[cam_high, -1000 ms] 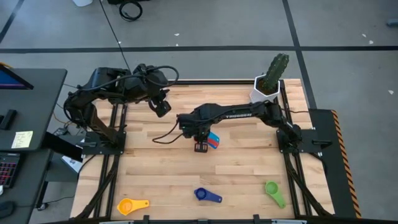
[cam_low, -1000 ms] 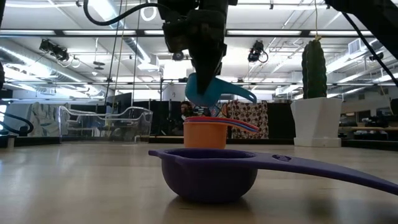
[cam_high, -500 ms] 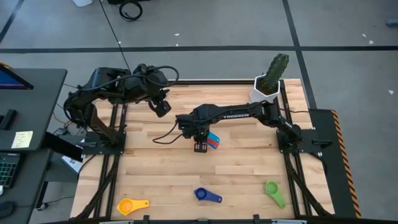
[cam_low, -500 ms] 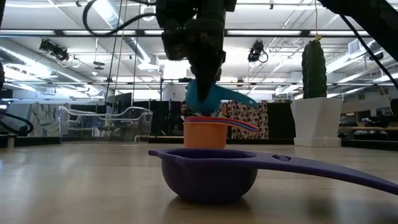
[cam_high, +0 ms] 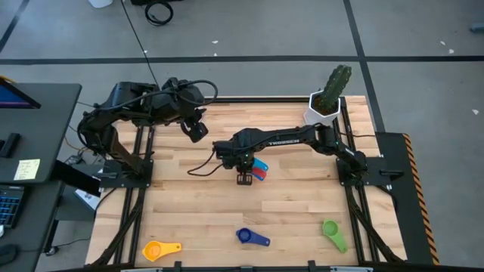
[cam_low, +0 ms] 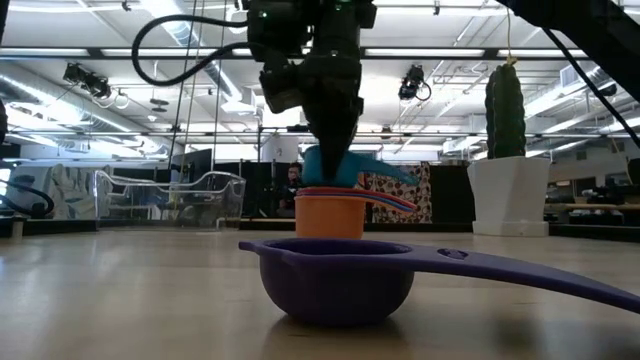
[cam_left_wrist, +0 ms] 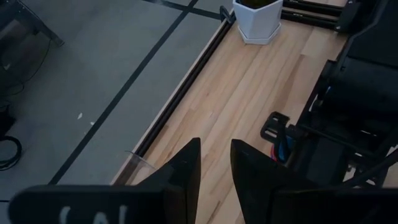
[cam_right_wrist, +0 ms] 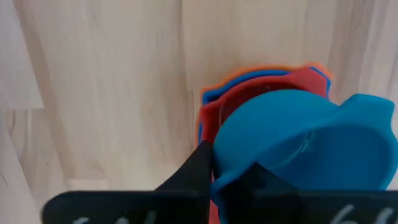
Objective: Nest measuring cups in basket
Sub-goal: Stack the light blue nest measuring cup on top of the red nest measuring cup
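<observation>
Three cups wait loose along the bottom of the high view: yellow cup (cam_high: 153,250) bottom left, dark blue cup (cam_high: 243,236) bottom centre (it fills the foreground of the low view (cam_low: 338,274)), green cup (cam_high: 330,229) bottom right. Mid-frame, the right gripper (cam_high: 244,177) is over the stack (cam_low: 331,213) of nested cups, fingers narrow on the rim of the light blue cup (cam_right_wrist: 298,143), which sits tilted on the red cup (cam_right_wrist: 217,112) with orange and blue edges showing under it. Step in hand, I judge: seating light blue into the nest. Next move calls for letting go, lifting clear, then fetching a loose cup. Left gripper (cam_left_wrist: 214,163) waits at upper left of the high view, narrow gap, nothing held. Basket (cam_low: 170,198) shows far behind in the low view, left of centre, well apart from the stack. Cactus pot (cam_high: 324,110) upper right.
</observation>
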{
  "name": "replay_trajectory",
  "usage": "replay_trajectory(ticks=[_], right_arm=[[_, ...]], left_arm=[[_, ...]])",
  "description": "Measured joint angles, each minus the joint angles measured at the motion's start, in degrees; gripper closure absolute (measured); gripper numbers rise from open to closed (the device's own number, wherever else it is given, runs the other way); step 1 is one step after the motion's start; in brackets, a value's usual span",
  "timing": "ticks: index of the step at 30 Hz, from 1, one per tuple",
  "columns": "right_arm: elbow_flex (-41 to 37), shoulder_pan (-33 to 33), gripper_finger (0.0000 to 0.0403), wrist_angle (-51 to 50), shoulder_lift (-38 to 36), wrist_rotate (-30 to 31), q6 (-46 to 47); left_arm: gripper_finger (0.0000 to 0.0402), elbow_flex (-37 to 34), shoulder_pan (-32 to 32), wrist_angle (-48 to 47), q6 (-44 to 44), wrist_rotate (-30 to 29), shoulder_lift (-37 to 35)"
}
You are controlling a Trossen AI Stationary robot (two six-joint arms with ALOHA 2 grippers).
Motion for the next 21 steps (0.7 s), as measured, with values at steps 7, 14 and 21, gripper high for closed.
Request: replay_trajectory(ticks=[7,14,21], right_arm=[[0.02,0.0,0.0326,-0.09,-0.01,0.15,-0.2],[0.02,0.0,0.0325,-0.14,-0.04,0.2,-0.81],[0.04,-0.07,0.0324,-1.52,-1.03,-0.13,-1.27]], left_arm=[[0.0309,0.0,-0.01,0.0,0.04,0.02,0.0],[0.0309,0.0,-0.01,0.0,0.13,0.02,0.0],[0.0309,0.0,0.0,0.01,0.13,0.02,0.0]])
